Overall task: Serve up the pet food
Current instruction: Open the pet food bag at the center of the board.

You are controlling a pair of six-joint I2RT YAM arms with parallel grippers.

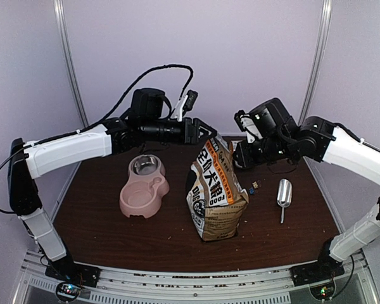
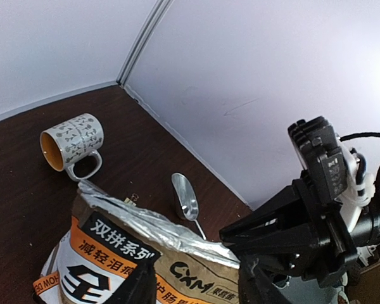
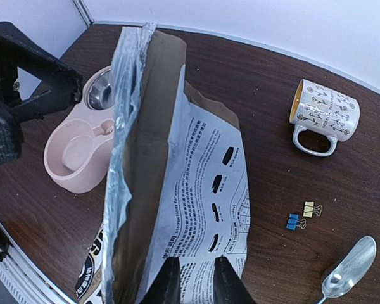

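The kraft-brown dog-food bag (image 1: 216,193) stands upright mid-table, its silver foil top edge (image 2: 158,225) pressed flat. No pet food shows; the kibble is out of sight. My left gripper (image 1: 206,132) is open at the bag's top, its fingers (image 2: 136,288) spread across the front panel. My right gripper (image 1: 242,155) is at the bag's upper right side. Its fingertips (image 3: 168,282) stand a narrow gap apart over the white back panel (image 3: 209,183), holding nothing that I can see. The pink double bowl (image 1: 144,187) sits left of the bag. The silver scoop (image 1: 284,193) lies to its right.
A patterned mug (image 3: 323,111) lies on its side at the back behind the bag. Small binder clips (image 3: 302,215) lie between the bag and the scoop. Purple walls close in the table's back and sides.
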